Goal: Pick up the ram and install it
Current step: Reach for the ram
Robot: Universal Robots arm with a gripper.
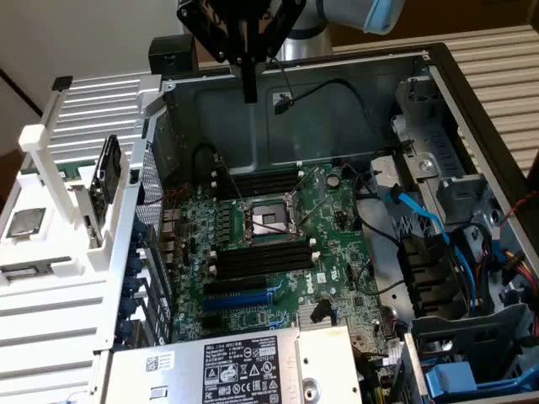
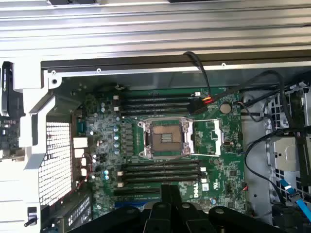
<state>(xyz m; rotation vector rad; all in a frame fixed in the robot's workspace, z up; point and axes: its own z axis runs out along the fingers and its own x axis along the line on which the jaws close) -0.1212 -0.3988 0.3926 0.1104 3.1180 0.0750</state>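
While your pincer point(image 1: 249, 91) hung shut, gripping nothing, over the case's point(image 1: 219, 109) twelve-o'clock wall, open air lay beneath it down to the motherboard point(image 1: 278, 244). You had the ram point(image 1: 108, 172) standing on edge in the white rack point(image 1: 93, 93) at nine o'clock, outside the case, its label unreadable. Cables point(image 1: 421, 215) crowded the three-o'clock side; the arm point(image 1: 337, 17) was cut off.

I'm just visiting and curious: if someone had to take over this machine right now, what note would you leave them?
End effector: shut, holding nothing, hovering above the open computer case.
Ram: not in its grip; I cannot pick it out for certain.
Memory slots on the motherboard: look empty.
Done: nothing visible yet.
Left: pickup and installation of the ram.
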